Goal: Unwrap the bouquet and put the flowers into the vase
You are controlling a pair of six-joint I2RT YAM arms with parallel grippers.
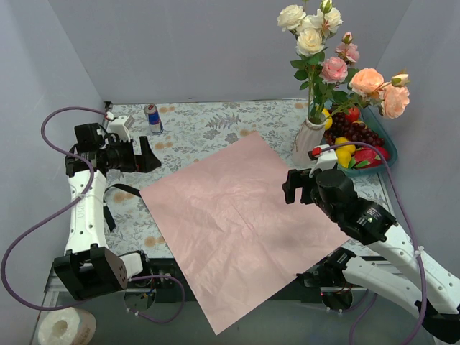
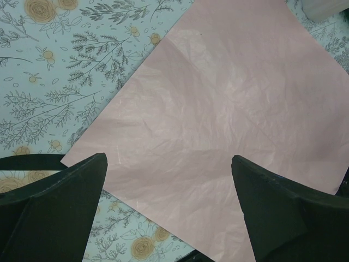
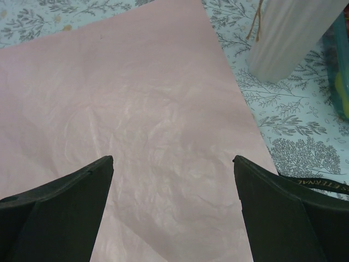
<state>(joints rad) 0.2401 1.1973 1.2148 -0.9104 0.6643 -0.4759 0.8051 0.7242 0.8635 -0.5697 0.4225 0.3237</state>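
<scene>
Black fingers (image 2: 65,207) fill the bottom of each wrist view, set wide apart with mostly pink paper between them. From above, the left claw (image 1: 152,154) hangs spread over the floral worktop (image 1: 208,126) just off the paper sheet's (image 1: 237,223) left corner, and the right claw (image 1: 287,185), just as spread and pinching nothing, hangs over the sheet's right edge.

The sheet lies flat, pink face up and creased, with its near corner reaching past the worktop's near edge. Only the top view shows the flowers (image 1: 323,57): white, pink and peach roses standing upright in the vase (image 1: 307,141), which sits just beside the sheet's far right edge and against the teal fruit bowl (image 1: 386,140). That view alone also takes in the drink can (image 1: 152,118) at the far left and a white paper roll (image 1: 65,327) down by the left arm's base.

The right wrist view shows the vase (image 3: 289,38) close up, ribbed, with a thin brown twine (image 3: 256,22) hanging at its side. The left claw (image 2: 169,158) looks down on the sheet (image 2: 229,109) and the right claw (image 3: 173,158) looks across the sheet (image 3: 136,109) from the other side
</scene>
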